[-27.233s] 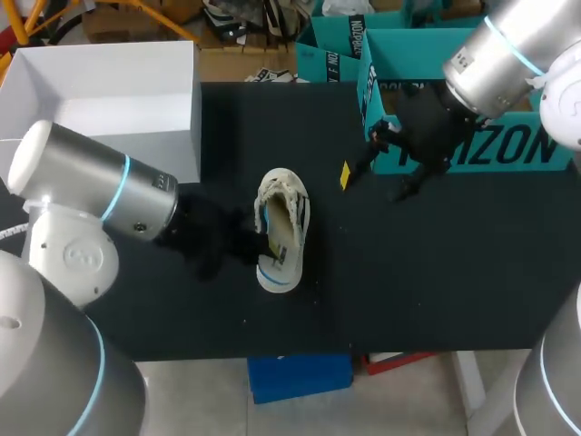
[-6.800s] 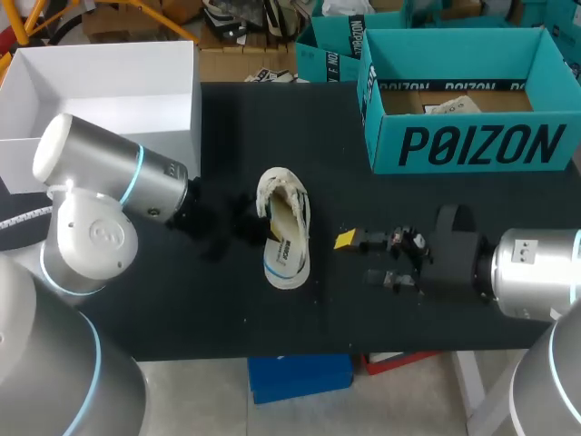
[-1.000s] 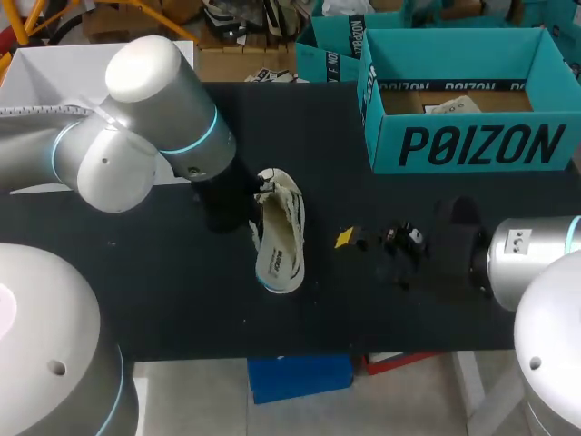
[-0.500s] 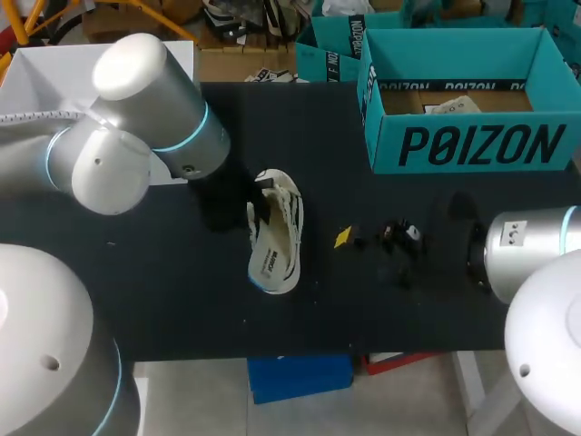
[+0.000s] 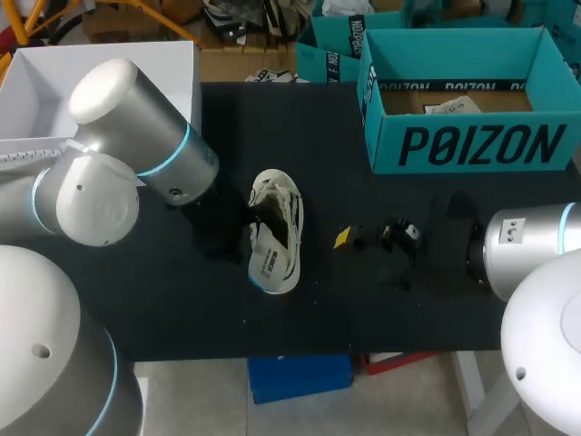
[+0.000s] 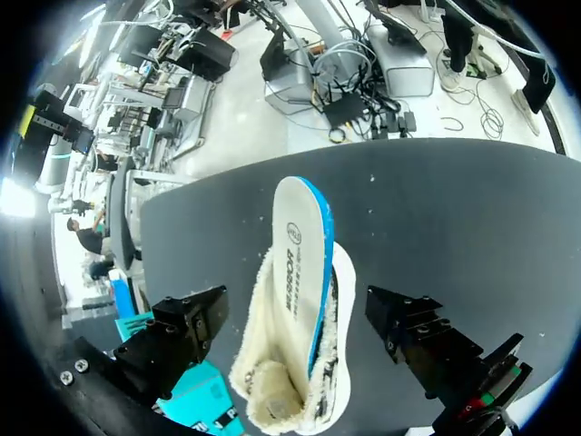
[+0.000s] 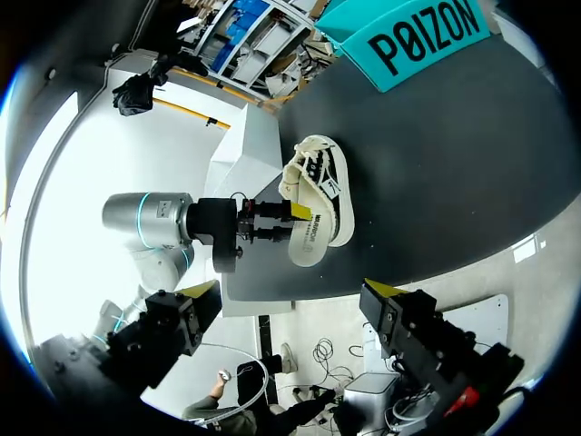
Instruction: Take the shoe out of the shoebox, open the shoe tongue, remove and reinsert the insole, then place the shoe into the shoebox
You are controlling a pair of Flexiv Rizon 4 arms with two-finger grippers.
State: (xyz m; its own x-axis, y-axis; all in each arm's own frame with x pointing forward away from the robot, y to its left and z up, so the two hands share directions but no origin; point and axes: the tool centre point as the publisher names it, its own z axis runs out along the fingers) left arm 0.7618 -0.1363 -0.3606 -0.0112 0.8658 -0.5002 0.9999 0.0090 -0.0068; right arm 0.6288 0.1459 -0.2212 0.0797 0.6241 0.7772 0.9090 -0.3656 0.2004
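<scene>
Both our grippers stand spread: left gripper (image 6: 295, 309) straddles the white shoe (image 6: 304, 259) standing upright mid-frame, not pinching it; right gripper (image 5: 368, 252), right of centre, holds nothing.

The counter (image 5: 363, 300) has a flat black top. A pale shoe (image 5: 275, 238) lies near its middle, upright on its sole with the insole partly out. An open teal shoebox (image 5: 472, 145) stands at the far right corner, well apart from the shoe. An open white box (image 5: 109, 100) stands at the far left corner.

From the left wrist, the shoe (image 6: 300, 300) rests on the counter (image 6: 436, 209) with its opening facing the camera.
</scene>
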